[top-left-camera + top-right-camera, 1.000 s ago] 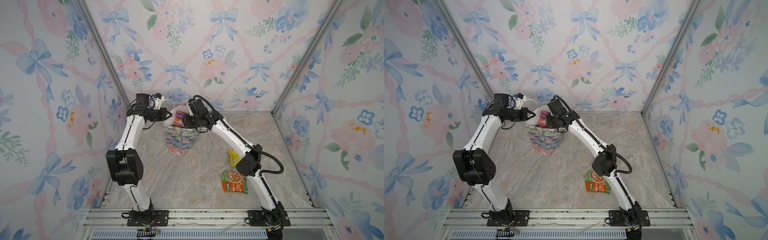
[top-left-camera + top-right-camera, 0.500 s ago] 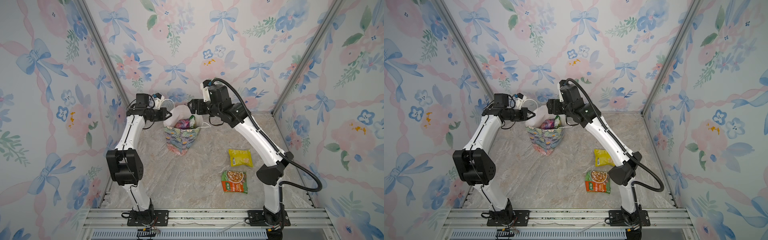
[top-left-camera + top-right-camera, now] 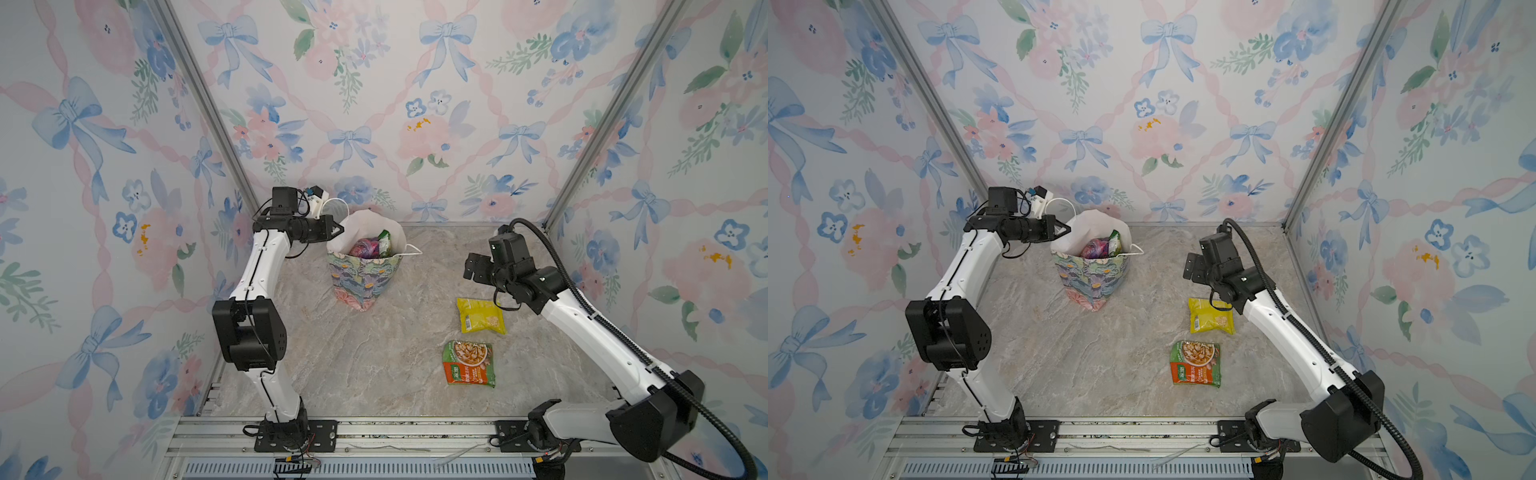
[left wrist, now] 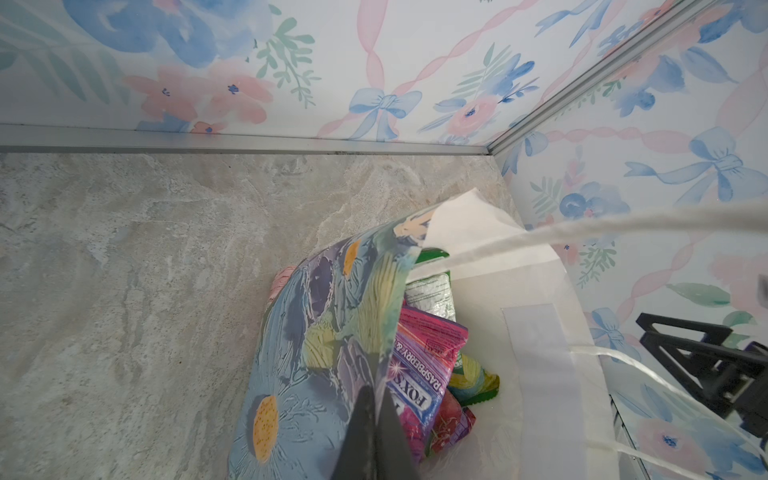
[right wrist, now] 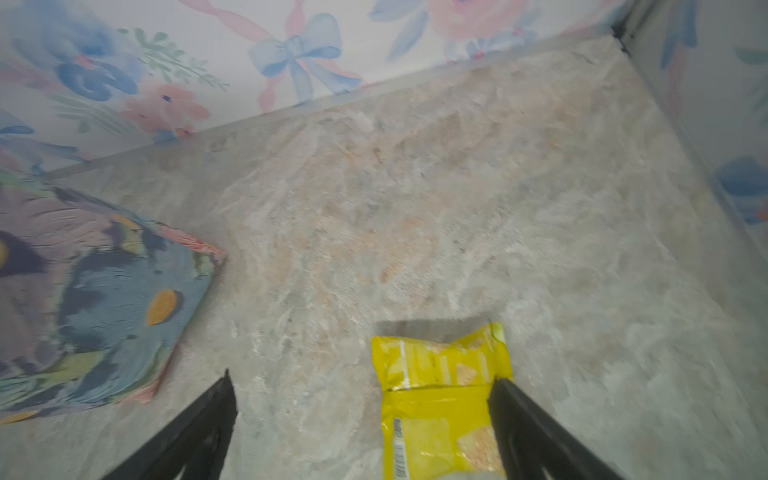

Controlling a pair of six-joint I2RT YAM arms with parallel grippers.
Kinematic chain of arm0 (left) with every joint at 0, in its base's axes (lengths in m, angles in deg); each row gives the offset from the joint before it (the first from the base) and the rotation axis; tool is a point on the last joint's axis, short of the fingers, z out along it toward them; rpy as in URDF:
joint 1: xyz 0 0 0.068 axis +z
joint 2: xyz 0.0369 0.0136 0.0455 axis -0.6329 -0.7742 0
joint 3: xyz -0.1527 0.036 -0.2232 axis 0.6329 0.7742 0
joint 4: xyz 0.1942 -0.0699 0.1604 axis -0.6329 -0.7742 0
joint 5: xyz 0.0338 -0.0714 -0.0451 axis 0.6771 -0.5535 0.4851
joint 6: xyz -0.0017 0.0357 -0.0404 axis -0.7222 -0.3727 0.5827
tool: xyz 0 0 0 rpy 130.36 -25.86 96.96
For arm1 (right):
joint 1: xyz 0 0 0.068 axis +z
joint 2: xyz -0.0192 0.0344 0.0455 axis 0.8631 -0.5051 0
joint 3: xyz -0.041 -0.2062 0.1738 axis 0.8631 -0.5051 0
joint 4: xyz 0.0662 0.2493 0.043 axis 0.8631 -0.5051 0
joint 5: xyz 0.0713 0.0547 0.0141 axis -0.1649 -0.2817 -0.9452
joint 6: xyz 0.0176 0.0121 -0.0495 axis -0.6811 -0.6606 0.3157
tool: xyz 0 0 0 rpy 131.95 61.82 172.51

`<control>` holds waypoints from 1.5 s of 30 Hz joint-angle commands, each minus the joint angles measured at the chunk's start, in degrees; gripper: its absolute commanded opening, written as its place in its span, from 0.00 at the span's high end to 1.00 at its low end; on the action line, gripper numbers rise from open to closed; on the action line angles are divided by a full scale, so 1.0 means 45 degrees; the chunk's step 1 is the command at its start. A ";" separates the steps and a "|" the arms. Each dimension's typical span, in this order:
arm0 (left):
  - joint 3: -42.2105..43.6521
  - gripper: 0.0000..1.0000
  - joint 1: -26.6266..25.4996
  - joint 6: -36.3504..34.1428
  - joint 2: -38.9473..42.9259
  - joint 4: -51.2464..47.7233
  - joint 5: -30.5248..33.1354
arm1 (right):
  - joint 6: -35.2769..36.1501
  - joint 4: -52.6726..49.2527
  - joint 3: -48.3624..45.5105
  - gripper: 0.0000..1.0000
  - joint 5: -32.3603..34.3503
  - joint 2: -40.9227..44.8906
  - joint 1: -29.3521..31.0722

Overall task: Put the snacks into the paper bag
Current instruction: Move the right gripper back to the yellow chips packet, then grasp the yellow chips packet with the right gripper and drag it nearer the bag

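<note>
The floral paper bag [image 3: 365, 276] [image 3: 1096, 278] stands upright at the back of the table. My left gripper [image 3: 338, 230] [image 4: 376, 401] is shut on the bag's left rim [image 4: 316, 332]. Inside lie a purple FOX'S packet [image 4: 424, 370] and a green packet [image 3: 384, 241]. A yellow packet [image 3: 481, 316] [image 5: 440, 399] and an orange-green pouch [image 3: 468, 363] [image 3: 1196, 363] lie flat on the table at the right. My right gripper [image 3: 473, 266] [image 5: 363, 378] hangs open and empty above the yellow packet's far end.
Flowered walls close in the marble table on three sides, with metal corner posts [image 3: 582, 137]. The bag's white cord handle [image 4: 602, 226] loops up beside my left wrist. The arms' bases sit on the front rail [image 3: 374, 432].
My right gripper opened over the bag, left the purple packet inside, then swung right and down to above the yellow packet. The left arm has stayed put.
</note>
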 commanded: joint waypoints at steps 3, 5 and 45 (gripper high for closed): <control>0.0098 1.00 0.0098 -0.0085 0.0293 -0.0024 -0.0246 | -0.1473 -0.0072 -0.2440 0.03 -0.0037 0.0994 -0.0868; 0.0098 1.00 0.0084 -0.0077 0.0294 -0.0021 -0.0251 | -0.1600 0.0260 -0.3083 0.03 -0.0519 0.0930 -0.1240; 0.0137 1.00 -0.0078 -0.0175 0.0182 -0.0022 -0.0097 | 0.6003 -0.0072 0.3575 0.01 -0.3101 -0.9669 0.3609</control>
